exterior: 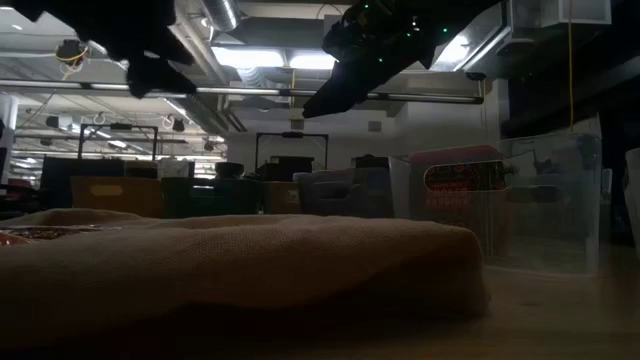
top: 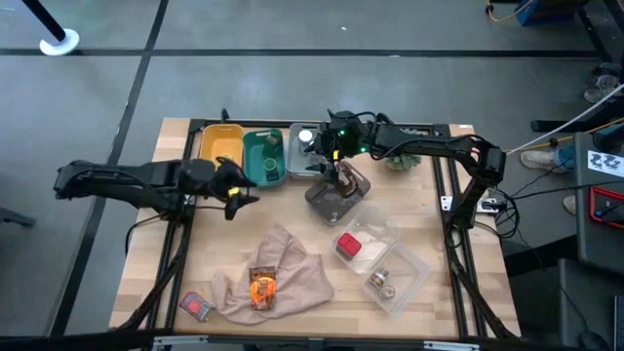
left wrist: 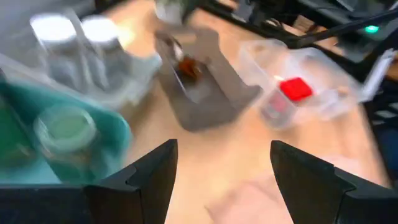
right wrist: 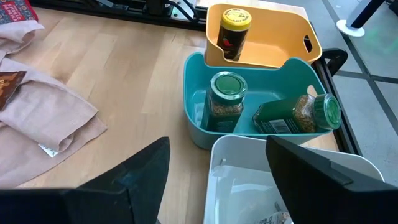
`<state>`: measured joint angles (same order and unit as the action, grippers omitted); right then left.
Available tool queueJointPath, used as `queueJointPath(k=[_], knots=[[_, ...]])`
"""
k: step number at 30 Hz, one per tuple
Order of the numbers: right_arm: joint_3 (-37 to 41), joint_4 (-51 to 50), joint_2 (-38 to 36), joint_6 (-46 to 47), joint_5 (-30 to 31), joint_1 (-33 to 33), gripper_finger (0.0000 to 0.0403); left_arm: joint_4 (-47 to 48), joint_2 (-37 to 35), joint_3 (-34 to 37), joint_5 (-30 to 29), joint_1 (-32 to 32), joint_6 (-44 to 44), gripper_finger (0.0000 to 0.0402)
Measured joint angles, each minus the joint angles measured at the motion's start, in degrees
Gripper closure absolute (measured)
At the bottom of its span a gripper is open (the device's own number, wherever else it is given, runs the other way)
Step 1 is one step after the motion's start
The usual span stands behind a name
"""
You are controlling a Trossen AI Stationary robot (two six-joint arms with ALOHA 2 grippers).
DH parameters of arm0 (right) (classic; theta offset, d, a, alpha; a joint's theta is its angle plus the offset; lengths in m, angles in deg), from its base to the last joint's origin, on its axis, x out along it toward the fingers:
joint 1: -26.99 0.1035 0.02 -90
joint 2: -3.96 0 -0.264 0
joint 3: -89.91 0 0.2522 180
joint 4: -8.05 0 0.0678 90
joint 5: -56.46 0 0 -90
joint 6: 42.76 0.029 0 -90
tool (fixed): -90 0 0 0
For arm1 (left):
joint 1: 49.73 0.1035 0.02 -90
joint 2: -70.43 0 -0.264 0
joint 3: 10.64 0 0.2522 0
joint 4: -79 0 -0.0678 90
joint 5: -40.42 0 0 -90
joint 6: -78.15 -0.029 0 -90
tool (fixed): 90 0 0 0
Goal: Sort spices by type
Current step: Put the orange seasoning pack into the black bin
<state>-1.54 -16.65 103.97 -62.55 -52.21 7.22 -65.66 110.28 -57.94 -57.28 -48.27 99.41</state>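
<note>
Hovering spread over the white bin (top: 304, 146), the right gripper (top: 336, 161) should next descend straight onto the red packet (top: 349, 244) at five o'clock; left gripper (top: 237, 190) moves spread.

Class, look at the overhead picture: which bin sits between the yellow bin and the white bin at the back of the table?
The teal bin sits between the yellow bin and the white bin; the high view shows it.
</note>
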Motion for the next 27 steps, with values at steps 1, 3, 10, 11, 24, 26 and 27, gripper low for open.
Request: queueJointPath(k=[1, 3, 10, 11, 24, 26, 27], knots=[[0.0, 0.0, 0.0, 0.0, 0.0, 0.0, 0.0136, 1.4, -0.5, -0.2, 0.1, -1.3, 2.8, 0.0160], [0.0, 0.0, 0.0, 0.0, 0.0, 0.0, 0.0136, 3.5, -1.2, -0.3, 1.6, -3.5, 7.1, 0.0160], [0.0, 0.0, 0.0, 0.0, 0.0, 0.0, 0.0136, 10.6, -1.1, -0.3, 5.9, -9.3, 15.4, 0.0160], [0.0, 0.0, 0.0, 0.0, 0.0, 0.0, 0.0136, 11.0, -1.0, -0.3, 6.5, -9.9, 16.2, 0.0160], [0.0, 0.1, 0.0, 0.0, 0.0, 0.0, 0.0136, 3.9, 7.0, -0.3, 7.6, -18.4, 16.0, 0.0160], [0.0, 0.1, 0.0, 0.0, 0.0, 0.0, 0.0136, 1.7, 9.9, -0.3, 7.6, -20.0, 14.5, 0.0160], [0.0, 0.1, 0.0, 0.0, 0.0, 0.0, 0.0136, 0.7, 11.3, -0.3, 7.6, -20.8, 14.1, 0.0160]])
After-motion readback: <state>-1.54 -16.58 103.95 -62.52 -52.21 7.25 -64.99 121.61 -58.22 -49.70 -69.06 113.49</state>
